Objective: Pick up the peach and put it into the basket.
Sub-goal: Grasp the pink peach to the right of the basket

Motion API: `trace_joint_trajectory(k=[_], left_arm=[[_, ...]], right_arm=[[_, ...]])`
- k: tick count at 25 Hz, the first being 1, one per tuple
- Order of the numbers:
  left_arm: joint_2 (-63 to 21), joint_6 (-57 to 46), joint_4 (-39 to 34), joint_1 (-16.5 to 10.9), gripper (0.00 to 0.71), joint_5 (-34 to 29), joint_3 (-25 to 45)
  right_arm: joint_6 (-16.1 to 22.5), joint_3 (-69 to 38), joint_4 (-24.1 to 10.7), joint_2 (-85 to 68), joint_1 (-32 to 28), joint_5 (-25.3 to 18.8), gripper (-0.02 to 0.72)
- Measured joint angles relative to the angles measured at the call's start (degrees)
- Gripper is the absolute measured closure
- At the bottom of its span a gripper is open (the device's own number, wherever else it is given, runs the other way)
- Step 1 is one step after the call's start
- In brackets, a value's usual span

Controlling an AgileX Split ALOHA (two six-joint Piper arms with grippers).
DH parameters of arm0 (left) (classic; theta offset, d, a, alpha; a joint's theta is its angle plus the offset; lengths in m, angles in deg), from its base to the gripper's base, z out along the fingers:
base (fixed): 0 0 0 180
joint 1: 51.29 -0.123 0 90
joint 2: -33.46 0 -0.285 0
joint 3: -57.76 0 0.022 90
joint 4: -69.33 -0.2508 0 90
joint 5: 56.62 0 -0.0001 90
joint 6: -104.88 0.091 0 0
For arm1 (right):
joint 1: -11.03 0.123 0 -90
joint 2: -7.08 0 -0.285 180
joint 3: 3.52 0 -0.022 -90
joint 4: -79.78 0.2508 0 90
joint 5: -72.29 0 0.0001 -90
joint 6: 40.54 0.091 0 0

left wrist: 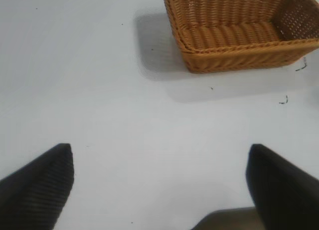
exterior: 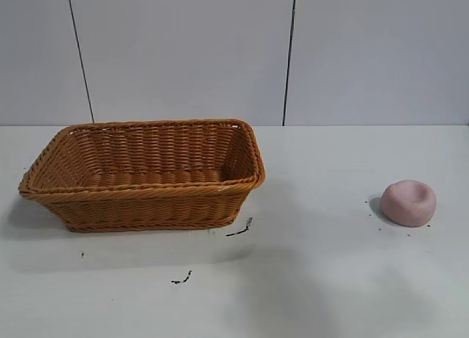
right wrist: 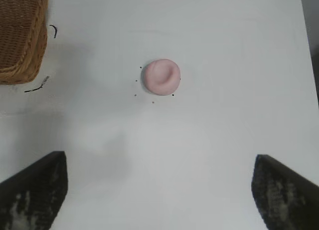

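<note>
The peach (exterior: 408, 202) is a small pale-pink dimpled lump lying on the white table at the right. It also shows in the right wrist view (right wrist: 161, 76). The basket (exterior: 146, 173) is a large orange-brown wicker rectangle standing at the left; its inside looks empty. It also shows in the left wrist view (left wrist: 239, 30) and, at a corner, in the right wrist view (right wrist: 22, 35). My right gripper (right wrist: 159, 190) is open and empty, held above the table well short of the peach. My left gripper (left wrist: 159, 190) is open and empty, away from the basket. Neither gripper shows in the exterior view.
The white table (exterior: 308, 279) carries a few small dark marks in front of the basket (exterior: 239, 228) and tiny specks around the peach. A grey panelled wall (exterior: 183, 52) stands behind the table. The table's edge shows in the right wrist view (right wrist: 306, 35).
</note>
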Motion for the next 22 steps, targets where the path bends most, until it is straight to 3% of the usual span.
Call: trace_joint_trajectory(k=[8,12,16,22], left_arm=[[0.0,0.0,0.0,0.0,0.018,0.0,0.0],[0.0,0.0,0.0,0.0,0.018,0.0,0.0],[0.0,0.0,0.0,0.0,0.018,0.0,0.0],[0.0,0.0,0.0,0.0,0.018,0.0,0.0]], right_arm=[[0.1,13.9,-0.9,20.9,2.5,-1.6,0.014],[0.3,15.7,-1.6,26.1,5.9,0.0,0.014],[2.0,16.0,-2.4,30.0,6.3,3.1,0.014],[4.3,16.0,-5.4,36.6,6.0,4.1,0.014]])
